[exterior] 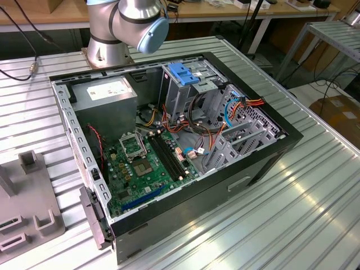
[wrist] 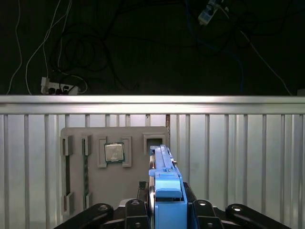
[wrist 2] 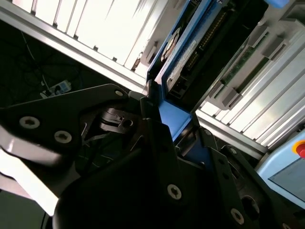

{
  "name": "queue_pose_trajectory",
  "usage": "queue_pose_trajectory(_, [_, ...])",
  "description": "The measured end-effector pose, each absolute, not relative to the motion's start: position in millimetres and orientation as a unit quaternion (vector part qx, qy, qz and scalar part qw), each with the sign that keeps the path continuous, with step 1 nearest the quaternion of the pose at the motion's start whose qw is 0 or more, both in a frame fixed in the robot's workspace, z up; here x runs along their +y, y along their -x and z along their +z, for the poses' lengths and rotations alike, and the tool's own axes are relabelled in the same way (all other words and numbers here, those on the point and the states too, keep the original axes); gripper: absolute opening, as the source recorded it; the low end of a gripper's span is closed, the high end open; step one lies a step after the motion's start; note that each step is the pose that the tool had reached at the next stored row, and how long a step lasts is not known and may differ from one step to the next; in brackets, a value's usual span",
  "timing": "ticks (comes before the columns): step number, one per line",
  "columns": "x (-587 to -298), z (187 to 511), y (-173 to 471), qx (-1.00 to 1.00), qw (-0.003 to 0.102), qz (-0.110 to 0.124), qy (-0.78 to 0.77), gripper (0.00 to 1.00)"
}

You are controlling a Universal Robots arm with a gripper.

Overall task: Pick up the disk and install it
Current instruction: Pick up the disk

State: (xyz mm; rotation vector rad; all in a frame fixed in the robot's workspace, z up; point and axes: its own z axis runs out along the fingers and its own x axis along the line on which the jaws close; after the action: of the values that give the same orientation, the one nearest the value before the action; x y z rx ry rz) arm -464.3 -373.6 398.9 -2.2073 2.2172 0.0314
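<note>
Closest in, the gripper [wrist: 167,212] has its matt black, bolted fingers [wrist: 200,210] pressed against both sides of the disk [wrist: 164,174], pinching it by its bright blue plastic frame. The disk stands on edge, a thin slab. In the second wrist view the gripper [wrist 2: 174,121] clamps the blue end while the disk [wrist 2: 183,55] runs away from it, grey metal with a white label on its flat face.

The disk sits over the right edge of a grey fixture plate [wrist: 124,191]; I cannot tell whether it touches the plate. Beside the disk on the plate, a square silvery processor chip [wrist: 113,152] lies in a raised pocket, and beyond the chip two narrow slots hold dark green strips [wrist: 86,174]. Just behind the disk a small U-shaped bracket [wrist: 155,140] rises from the plate.

The plate lies on a ribbed aluminium table [wrist: 238,157]. Past the plate and the table's rail, cables [wrist: 71,47] trail over a dark floor.

In the exterior view the plate [exterior: 28,214] lies to the exterior view's left of an open black computer case [exterior: 264,163] with a green motherboard [exterior: 140,169] inside.
</note>
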Motion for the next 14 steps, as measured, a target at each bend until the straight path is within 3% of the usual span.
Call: queue_pose_trajectory(14, [-374,415,464,0.709,0.006,0.01,0.705,0.37])
